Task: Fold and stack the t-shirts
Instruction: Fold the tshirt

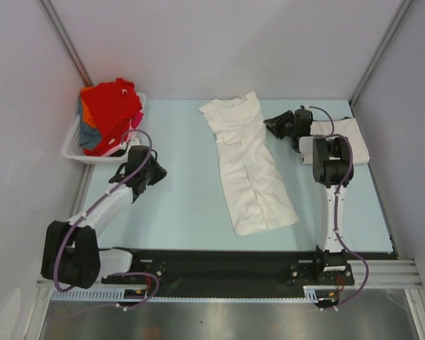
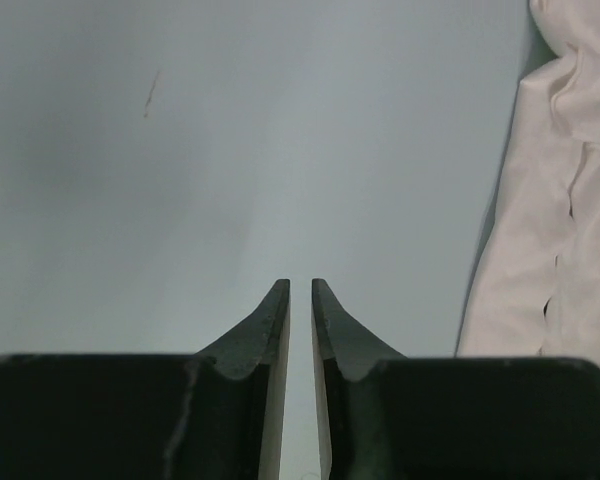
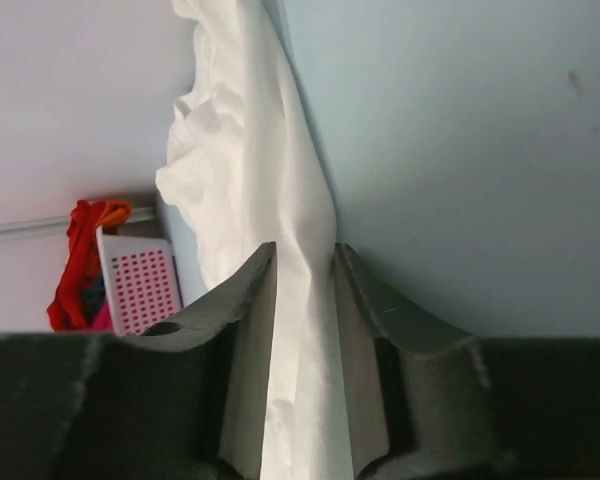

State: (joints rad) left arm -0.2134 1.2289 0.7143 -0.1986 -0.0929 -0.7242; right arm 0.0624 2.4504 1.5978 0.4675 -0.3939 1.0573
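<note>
An off-white t-shirt (image 1: 251,166) lies folded lengthwise down the middle of the table, collar at the far end. My right gripper (image 1: 270,125) is at its far right edge, opening around a fold of that cloth (image 3: 240,150), which fills the gap between my fingers in the right wrist view (image 3: 305,250). A folded white t-shirt (image 1: 350,138) lies at the far right, behind the right arm. Red, orange, blue-grey and pink t-shirts (image 1: 110,110) are heaped in the basket. My left gripper (image 1: 156,170) is shut and empty over bare table (image 2: 300,285), left of the off-white shirt (image 2: 550,200).
The white slatted basket (image 1: 92,157) stands at the far left corner, and also shows in the right wrist view (image 3: 140,285). Grey walls close in the table on the left, far and right sides. The light blue table surface (image 1: 191,191) lies between the left gripper and the shirt.
</note>
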